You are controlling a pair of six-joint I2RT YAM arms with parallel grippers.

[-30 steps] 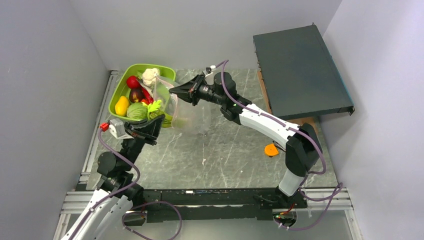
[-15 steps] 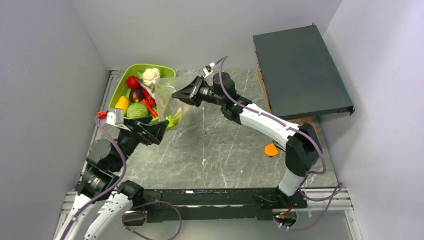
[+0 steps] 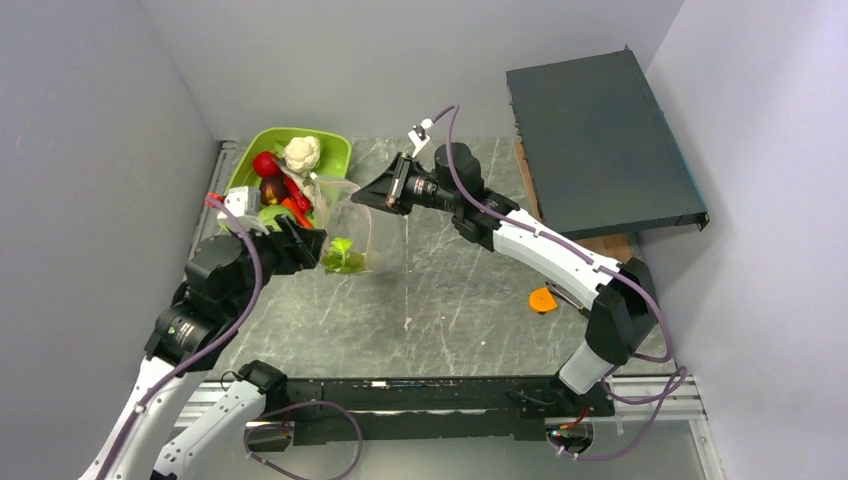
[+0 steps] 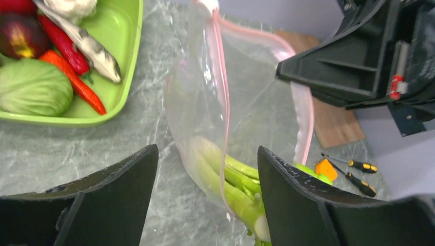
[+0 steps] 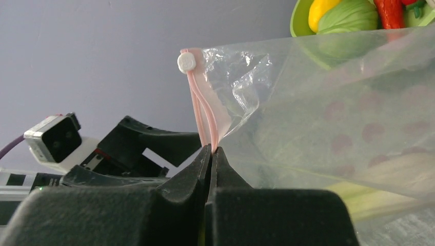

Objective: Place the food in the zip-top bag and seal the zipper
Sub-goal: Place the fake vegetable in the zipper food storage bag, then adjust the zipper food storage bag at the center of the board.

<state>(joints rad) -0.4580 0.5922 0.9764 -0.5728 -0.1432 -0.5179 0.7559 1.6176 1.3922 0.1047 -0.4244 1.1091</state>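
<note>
Pinching one bag (image 4: pixel 202 97): right pincer (image 5: pixel 211 150); one celery (image 4: pixel 233 180) inside.

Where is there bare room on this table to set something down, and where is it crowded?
Free: the middle of the table, between the zip-top bag, the orange disc and the arm bases. Crowded: the far left, where the green tray, the bag, the open left pincer and the right pincer, shut on the bag's mouth, bunch together.
</note>
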